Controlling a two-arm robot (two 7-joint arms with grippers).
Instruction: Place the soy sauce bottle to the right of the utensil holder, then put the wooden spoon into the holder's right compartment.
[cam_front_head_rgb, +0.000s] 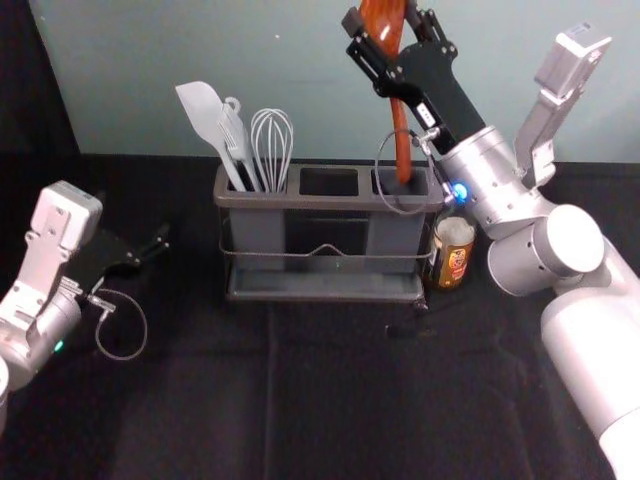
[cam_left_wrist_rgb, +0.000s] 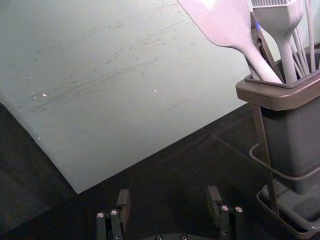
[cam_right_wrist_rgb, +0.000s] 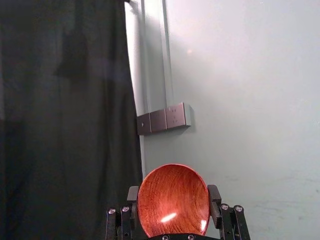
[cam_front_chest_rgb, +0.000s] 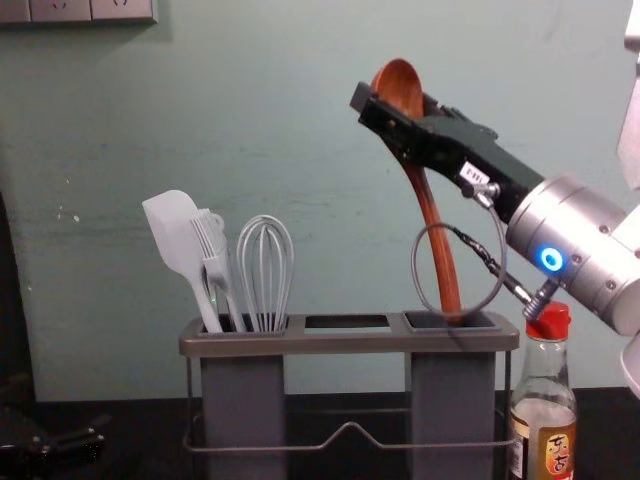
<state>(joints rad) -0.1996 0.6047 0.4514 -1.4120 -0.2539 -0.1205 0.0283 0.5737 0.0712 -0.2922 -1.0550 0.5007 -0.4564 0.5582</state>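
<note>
My right gripper (cam_front_head_rgb: 388, 28) is shut on the wooden spoon (cam_front_head_rgb: 401, 140) high above the utensil holder (cam_front_head_rgb: 330, 296). The right wrist view has the spoon's bowl (cam_right_wrist_rgb: 172, 200) between the fingers of the right gripper (cam_right_wrist_rgb: 173, 194). In the chest view the wooden spoon (cam_front_chest_rgb: 436, 235) tilts slightly, its handle end at the opening of the holder's right compartment (cam_front_chest_rgb: 452, 390). The soy sauce bottle (cam_front_chest_rgb: 543, 410) stands upright just right of the holder, below the right arm. My left gripper (cam_front_head_rgb: 150, 248) idles left of the holder; the left gripper (cam_left_wrist_rgb: 169, 200) is open and empty.
A spatula (cam_front_chest_rgb: 175, 240), a brush (cam_front_chest_rgb: 214, 250) and a whisk (cam_front_chest_rgb: 265, 270) stand in the holder's left compartment. Its middle compartment (cam_front_head_rgb: 329, 181) lies between them and the spoon. A wall rises behind the black-covered table (cam_front_head_rgb: 330, 400).
</note>
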